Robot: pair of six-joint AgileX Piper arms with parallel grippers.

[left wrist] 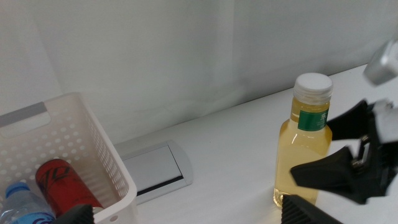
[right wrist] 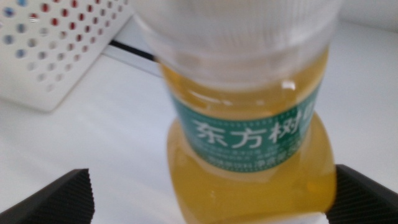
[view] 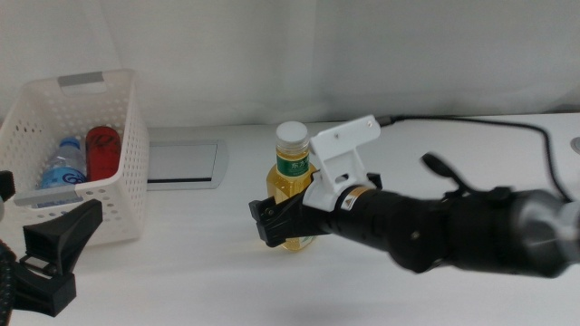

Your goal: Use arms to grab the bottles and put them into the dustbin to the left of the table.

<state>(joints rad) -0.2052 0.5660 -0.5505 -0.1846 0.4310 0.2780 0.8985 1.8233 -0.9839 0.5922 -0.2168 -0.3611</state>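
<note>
The yellow-drink bottle (view: 292,172) with white cap stands upright mid-table. My right gripper (view: 270,225) reaches in from the right, open, with its jaws on either side of the bottle's lower body. In the right wrist view the bottle (right wrist: 249,137) fills the gap between the spread jaws of that gripper (right wrist: 211,199); one jaw stands clear of it. The white dustbin (view: 127,172) at the left holds the water bottle (view: 63,167) and the red can (view: 102,149). My left gripper (view: 63,258) waits open at the bottom left, in front of the dustbin.
A grey cable hatch (view: 181,163) lies in the table between the dustbin and the bottle. A black cable (view: 507,127) runs along the back right. The left wrist view shows the dustbin (left wrist: 106,168), the can (left wrist: 62,186), the hatch (left wrist: 152,171) and the bottle (left wrist: 308,143).
</note>
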